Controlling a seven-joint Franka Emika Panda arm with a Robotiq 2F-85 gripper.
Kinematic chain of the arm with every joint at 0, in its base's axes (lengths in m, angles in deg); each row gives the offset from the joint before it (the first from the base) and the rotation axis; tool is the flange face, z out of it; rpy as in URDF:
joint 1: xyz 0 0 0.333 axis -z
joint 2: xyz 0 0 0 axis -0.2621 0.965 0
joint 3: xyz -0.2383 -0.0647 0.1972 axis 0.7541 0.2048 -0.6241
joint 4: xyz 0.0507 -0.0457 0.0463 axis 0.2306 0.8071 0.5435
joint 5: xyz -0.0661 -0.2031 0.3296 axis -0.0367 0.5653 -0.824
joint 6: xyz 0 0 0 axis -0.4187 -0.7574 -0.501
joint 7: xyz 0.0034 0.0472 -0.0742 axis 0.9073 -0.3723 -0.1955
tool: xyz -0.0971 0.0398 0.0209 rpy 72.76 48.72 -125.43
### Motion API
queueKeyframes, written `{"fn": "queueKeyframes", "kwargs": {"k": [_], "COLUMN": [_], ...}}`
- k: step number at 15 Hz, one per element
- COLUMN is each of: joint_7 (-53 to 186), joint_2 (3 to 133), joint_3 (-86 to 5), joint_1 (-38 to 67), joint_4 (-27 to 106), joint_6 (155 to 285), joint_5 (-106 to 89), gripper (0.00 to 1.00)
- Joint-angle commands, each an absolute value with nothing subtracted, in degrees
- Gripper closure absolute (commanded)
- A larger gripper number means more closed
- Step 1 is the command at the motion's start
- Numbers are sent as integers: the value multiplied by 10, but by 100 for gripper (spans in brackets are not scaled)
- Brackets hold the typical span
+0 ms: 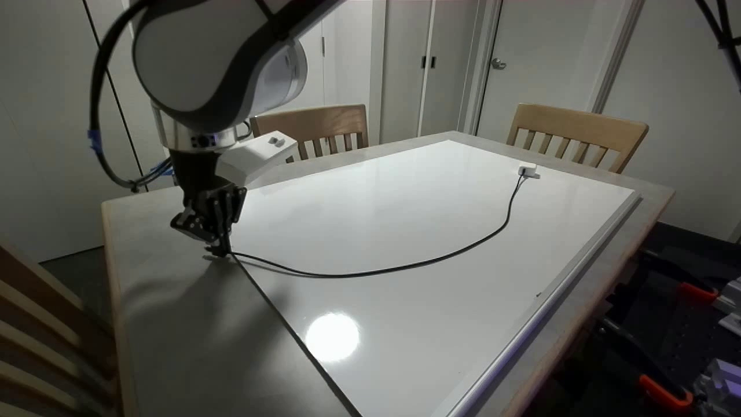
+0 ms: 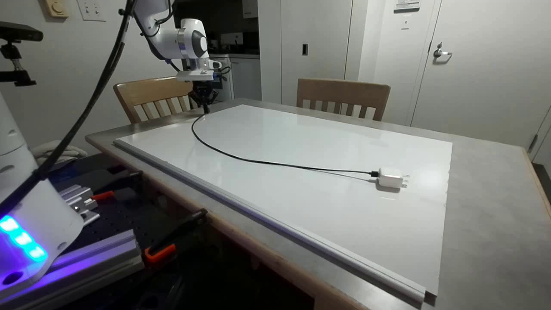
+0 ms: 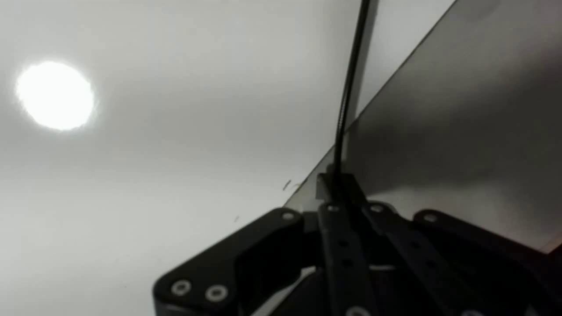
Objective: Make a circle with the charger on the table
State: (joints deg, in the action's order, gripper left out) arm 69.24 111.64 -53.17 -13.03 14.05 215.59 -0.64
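Claw [image 3: 336,182] pinching cable [image 1: 347,275] low at tabletop [image 2: 495,206], by edge of the white panel [image 1: 370,214], plug [image 2: 390,178] lying well apart on that panel, slack bowed between in an open arc, presumably so the pinched part can swing round and close the circle.

The cable [image 2: 275,163] is black, its plug [image 2: 390,178] white, the table [image 2: 486,193] white-and-grey

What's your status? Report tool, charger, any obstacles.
Tool shut on charger cable. Open curve, circle not yet made, white adapter at opposite end. Wooden chairs beside the table, apparently not in the way.
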Motion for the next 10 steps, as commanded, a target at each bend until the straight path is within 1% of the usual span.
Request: {"fn": "queueKeyframes", "kwargs": {"k": [1, 6, 9, 10], "joint_7": [642, 536, 480, 509], "joint_2": [1090, 1055, 1029, 1069], "joint_3": [-507, -480, -471, -484], "joint_1": [-140, -147, -153, -143], "joint_4": [148, 179, 216, 163], "joint_6": [2126, 2108, 2066, 2088], "joint_5": [1, 0, 0, -5], "gripper": [99, 99, 99, 95]}}
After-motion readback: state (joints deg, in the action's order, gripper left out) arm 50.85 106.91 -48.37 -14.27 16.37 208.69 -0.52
